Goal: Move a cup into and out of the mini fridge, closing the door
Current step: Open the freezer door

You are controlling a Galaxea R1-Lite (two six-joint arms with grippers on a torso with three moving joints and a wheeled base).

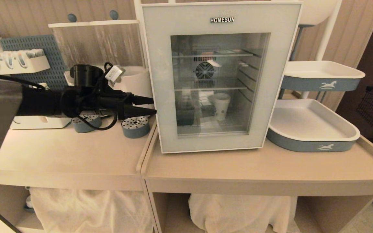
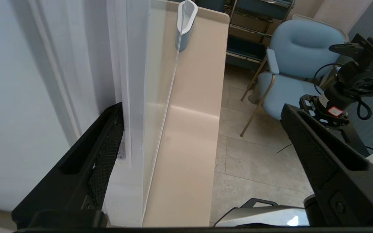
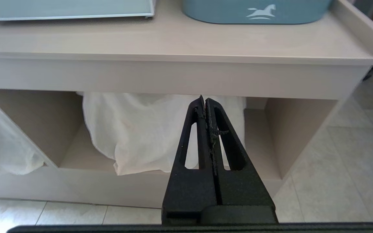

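The mini fridge (image 2: 18, 97) stands on the beige counter (image 1: 238, 165), its door (image 1: 155, 64) shut. Through the glass the cup (image 1: 221, 106) stands upright on the fridge floor, right of centre. My left gripper (image 1: 154, 106) reaches in level from the left and is open, its fingertips (image 1: 151, 111) at the door's left edge, about level with the cup. In the left wrist view one finger (image 2: 105, 145) lies against the fridge's side by the door seam, and the door's edge (image 2: 138, 64) stands between the open jaws. My right gripper (image 3: 205, 100) is shut on nothing, low in front of the counter.
Two round perforated blue discs (image 1: 135, 126) and a white bin (image 1: 134, 81) sit on the left counter beside the fridge. Two white and blue trays (image 1: 312, 129) stand to its right. White cloth (image 3: 134, 136) hangs in the shelves below. A blue chair (image 2: 299, 58) stands on the floor.
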